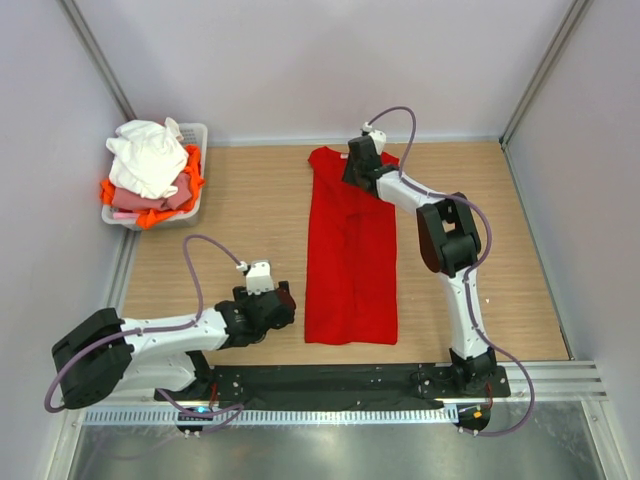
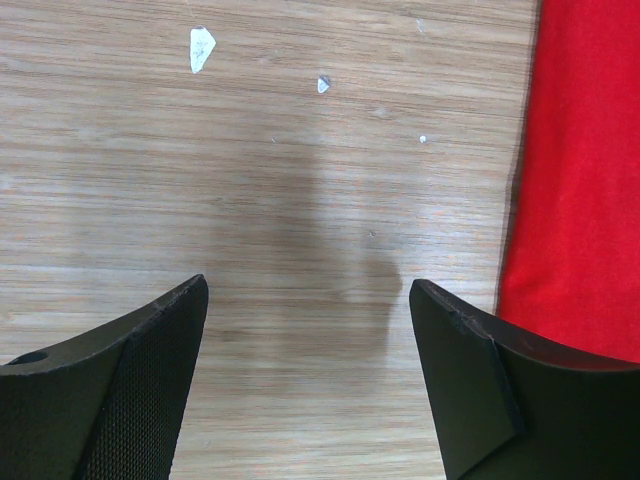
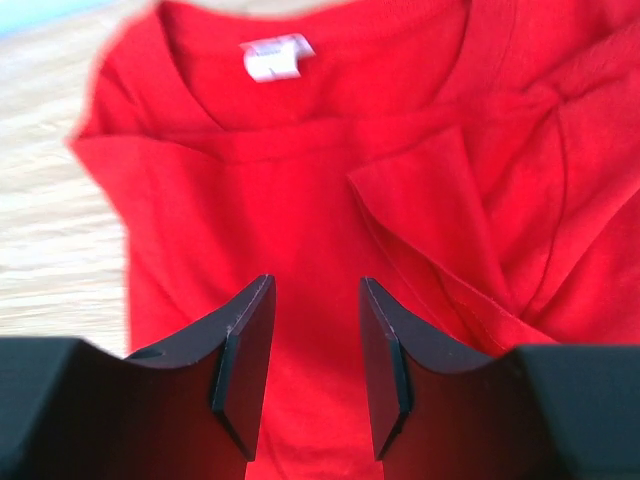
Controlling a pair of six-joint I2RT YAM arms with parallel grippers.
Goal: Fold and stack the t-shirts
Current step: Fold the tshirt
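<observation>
Top view: the red t-shirt (image 1: 350,262) lay lengthwise on the desk (image 1: 250,210), its collar end beneath the right tool (image 1: 358,163). Left wrist view: the left tool (image 2: 308,298) was spread wide over bare desk, with the shirt's edge to its right. Right wrist view: the right tool (image 3: 315,300) was narrowly spread and pinching nothing, with the collar label (image 3: 276,57) ahead of it.

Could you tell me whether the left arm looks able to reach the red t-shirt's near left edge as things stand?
Probably yes: the left fingers hang open over bare table just beside the red t-shirt, with nothing between.
</observation>
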